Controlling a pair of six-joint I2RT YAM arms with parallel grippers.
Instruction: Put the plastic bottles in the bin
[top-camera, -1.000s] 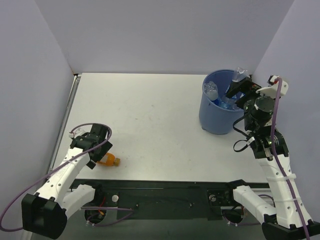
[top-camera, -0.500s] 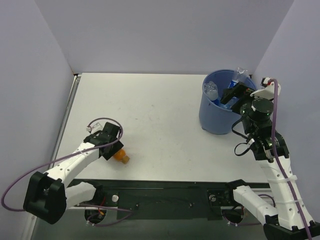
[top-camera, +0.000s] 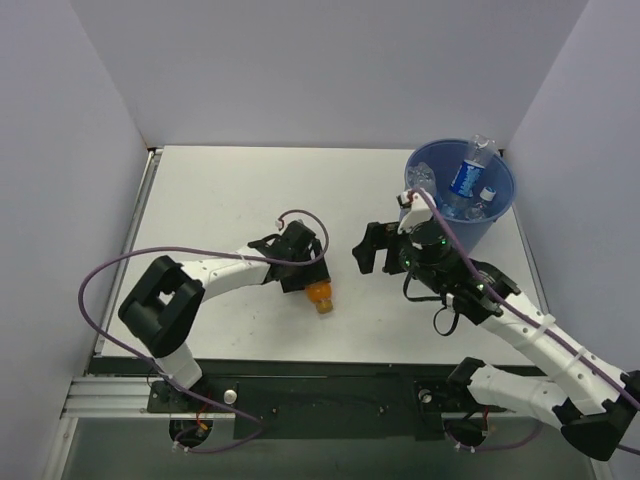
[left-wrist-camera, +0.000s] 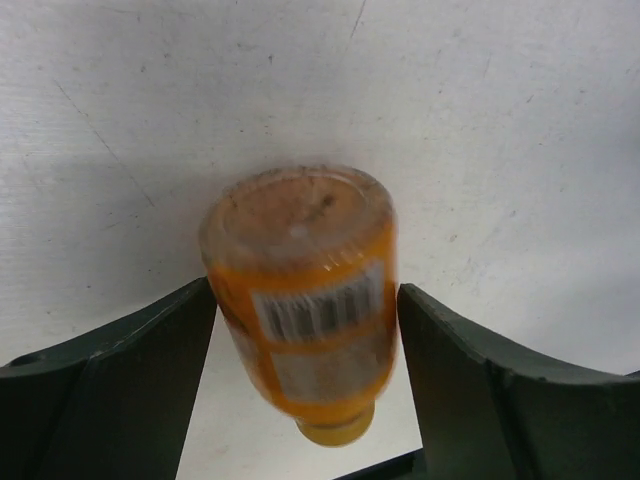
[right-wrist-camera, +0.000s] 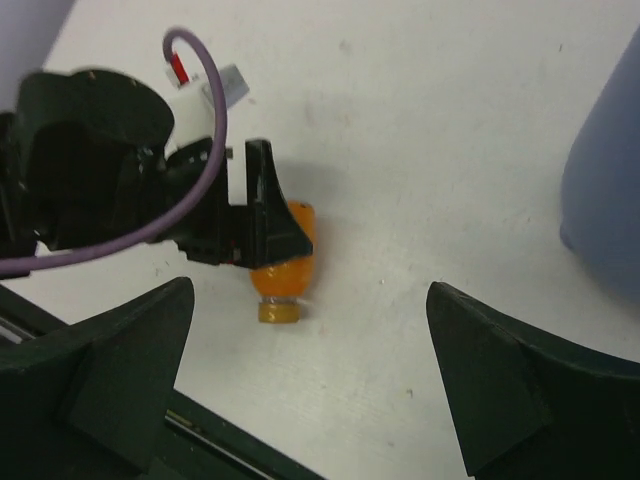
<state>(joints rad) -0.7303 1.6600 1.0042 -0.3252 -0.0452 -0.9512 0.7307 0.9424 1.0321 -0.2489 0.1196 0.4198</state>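
The stubby orange bottle (top-camera: 321, 296) lies on its side on the white table, cap toward the near edge. My left gripper (top-camera: 310, 281) is opening around it; in the left wrist view its fingers are on both sides of the bottle (left-wrist-camera: 300, 250). My right gripper (top-camera: 368, 252) is wide open and empty, above the table just right of the orange bottle (right-wrist-camera: 281, 262). The blue bin (top-camera: 440, 240) stands at the far right and holds several clear and blue-labelled bottles (top-camera: 465, 180).
The bin's wall (right-wrist-camera: 610, 190) shows at the right edge of the right wrist view. The left arm's gripper body and purple cable (right-wrist-camera: 120, 190) lie left of the right gripper. The table's near edge with a black rail (top-camera: 320, 375) is close below.
My left gripper has moved right along the table with the orange bottle. My right arm has swung from over the bin down and left to the table's middle; its bottle now stands in the bin.
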